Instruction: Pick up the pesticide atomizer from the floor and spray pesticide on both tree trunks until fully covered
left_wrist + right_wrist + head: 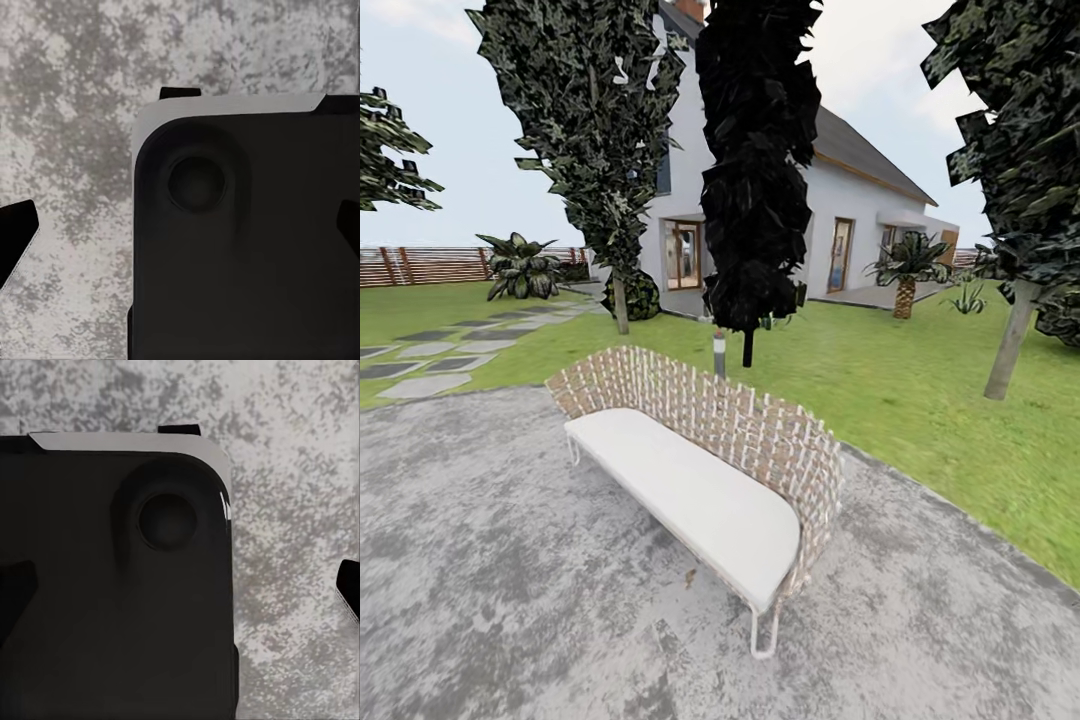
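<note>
Facing a white bench (700, 480) on grey paving (480, 600), grass (920, 400) and trees (1015, 200) behind. Left fingers (16, 232) and right fingers (349, 585) spread wide, holding nothing.

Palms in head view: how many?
2. A short palm stands right of the house by its patio; a broad-leaved palm stands left, before the fence. The conifers may hide others.

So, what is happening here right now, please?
Nothing is being handled yet. The robot stands on mottled grey paving, facing a woven wicker bench with a white cushion. Beyond it lie the green grass lawn, a near-black conifer and a white house. Both wrist cameras look down past the robot's dark base at the paving.
</note>
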`<state>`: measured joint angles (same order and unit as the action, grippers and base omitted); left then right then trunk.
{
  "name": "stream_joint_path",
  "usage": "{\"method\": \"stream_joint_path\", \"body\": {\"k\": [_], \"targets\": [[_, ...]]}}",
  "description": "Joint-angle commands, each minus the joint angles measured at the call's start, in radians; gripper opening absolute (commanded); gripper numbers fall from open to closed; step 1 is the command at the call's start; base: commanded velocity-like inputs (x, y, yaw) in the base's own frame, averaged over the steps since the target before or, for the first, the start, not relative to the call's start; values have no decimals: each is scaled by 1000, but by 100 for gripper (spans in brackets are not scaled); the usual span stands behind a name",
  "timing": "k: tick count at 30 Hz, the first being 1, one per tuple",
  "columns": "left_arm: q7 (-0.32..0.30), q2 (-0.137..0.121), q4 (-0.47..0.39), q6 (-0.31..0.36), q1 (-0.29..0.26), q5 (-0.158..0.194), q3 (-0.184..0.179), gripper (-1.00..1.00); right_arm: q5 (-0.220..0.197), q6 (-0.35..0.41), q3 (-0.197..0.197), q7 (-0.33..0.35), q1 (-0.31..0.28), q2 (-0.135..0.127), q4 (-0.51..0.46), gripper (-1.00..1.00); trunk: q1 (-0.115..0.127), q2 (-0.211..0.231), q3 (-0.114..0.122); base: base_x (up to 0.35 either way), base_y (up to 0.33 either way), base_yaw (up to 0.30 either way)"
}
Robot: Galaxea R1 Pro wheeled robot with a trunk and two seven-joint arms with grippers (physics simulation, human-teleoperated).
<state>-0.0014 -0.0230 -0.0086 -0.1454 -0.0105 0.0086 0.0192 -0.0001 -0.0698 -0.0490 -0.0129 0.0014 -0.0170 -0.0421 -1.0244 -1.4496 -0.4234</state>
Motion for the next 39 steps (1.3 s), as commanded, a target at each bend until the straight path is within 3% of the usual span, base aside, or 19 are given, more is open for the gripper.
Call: {"method": "stream_joint_path", "body": {"k": [1,23,39], "targets": [[0,0,1,-3,-1,1,2,100,0,-2,-5,-1,0,0,-1,100,-1,0,-1,334,4,0],[0,0,1,-4,-1,1,1,100,-1,-2,-8,-1,0,-1,-1,100,-1,0,-1,329,35,-9],[0,0,1,-5,-1,1,1,100,-1,-2,-9,-1,0,-1,-1,100,-1,0,2,51,12,-223]]}}
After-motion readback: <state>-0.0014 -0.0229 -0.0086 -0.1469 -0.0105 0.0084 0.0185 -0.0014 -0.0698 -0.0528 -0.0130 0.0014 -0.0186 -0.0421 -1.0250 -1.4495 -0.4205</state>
